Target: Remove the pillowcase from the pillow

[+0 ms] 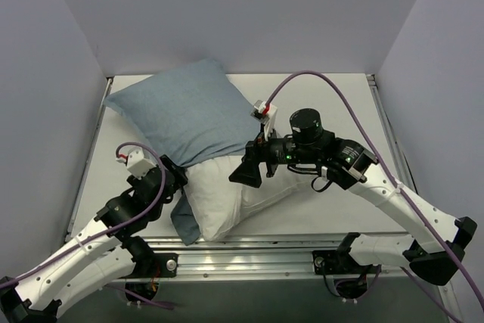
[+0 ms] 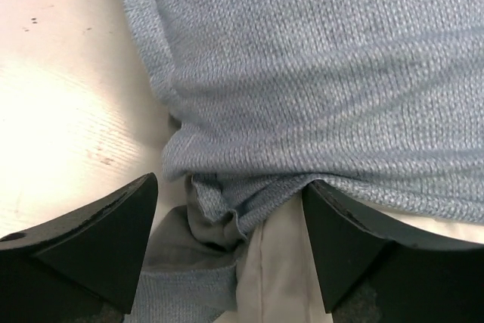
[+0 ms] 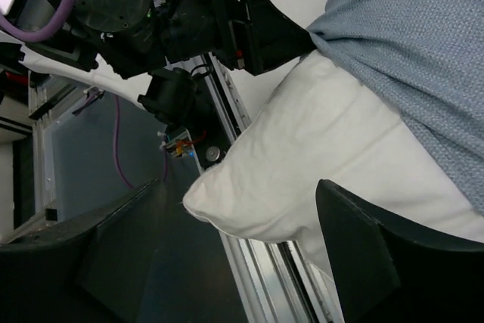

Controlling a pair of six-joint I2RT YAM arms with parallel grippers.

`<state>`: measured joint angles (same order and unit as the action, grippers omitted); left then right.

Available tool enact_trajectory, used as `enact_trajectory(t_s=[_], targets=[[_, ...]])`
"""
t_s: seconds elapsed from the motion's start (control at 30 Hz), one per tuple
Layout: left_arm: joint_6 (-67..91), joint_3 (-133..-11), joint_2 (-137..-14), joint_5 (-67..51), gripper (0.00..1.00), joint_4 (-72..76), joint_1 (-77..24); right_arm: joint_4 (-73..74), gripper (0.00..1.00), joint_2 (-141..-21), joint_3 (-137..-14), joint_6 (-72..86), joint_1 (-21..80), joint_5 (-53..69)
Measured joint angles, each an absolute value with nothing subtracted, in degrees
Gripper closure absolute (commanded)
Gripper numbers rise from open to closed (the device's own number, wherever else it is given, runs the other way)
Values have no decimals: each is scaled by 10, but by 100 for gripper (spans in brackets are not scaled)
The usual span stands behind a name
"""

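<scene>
The left gripper (image 2: 229, 187) is spread wide. Its two black fingers (image 2: 98, 240) stand either side of the bunched open hem of the pillowcase (image 2: 325, 73) without pinching it. The light-blue fabric fills the view ahead of the tips and folds under itself between them. Just behind that fold, towards the wrist, a strip of the white pillow (image 2: 280, 262) shows, and bare table (image 2: 60, 111) lies beyond the finger on the left of that view. The right gripper (image 3: 238, 194) is also spread and holds nothing. The uncovered corner of the pillow sits between and just ahead of its fingers (image 3: 378, 262), though I cannot tell whether either finger touches it. Past that corner, in the right wrist view, the left gripper's dark tip meets the pillowcase edge where blue cloth gives way to white. From above, the pillowcase covers the far part of the pillow, away from both arms, blue side up. The near part lies bare between the two grippers, its near corner reaching the metal rail (image 1: 249, 251) at the table's edge. The left gripper is at the hem on the pillow's left side, and the right one faces it from across the bare part, tips pointing leftward.
</scene>
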<state>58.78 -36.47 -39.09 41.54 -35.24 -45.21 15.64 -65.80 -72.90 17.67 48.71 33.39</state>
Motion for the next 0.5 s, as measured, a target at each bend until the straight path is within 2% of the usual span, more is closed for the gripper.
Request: enact_trajectory(t_s=[0.07, 0.17, 0.37, 0.43, 0.5], targets=[[593, -365, -381, 418, 14, -372, -450, 163, 16, -668, -738, 161, 488, 330], [595, -365, -378, 429, 14, -382, -445, 184, 11, -688, -770, 139, 484, 276], [573, -365, -416, 423, 13, -348, -401, 153, 10, -772, -812, 123, 379, 166], [549, -366, -445, 403, 12, -319, -374, 139, 12, -824, -810, 119, 359, 141], [530, -376, -480, 378, 11, -299, -349, 113, 25, -870, -789, 114, 357, 148]])
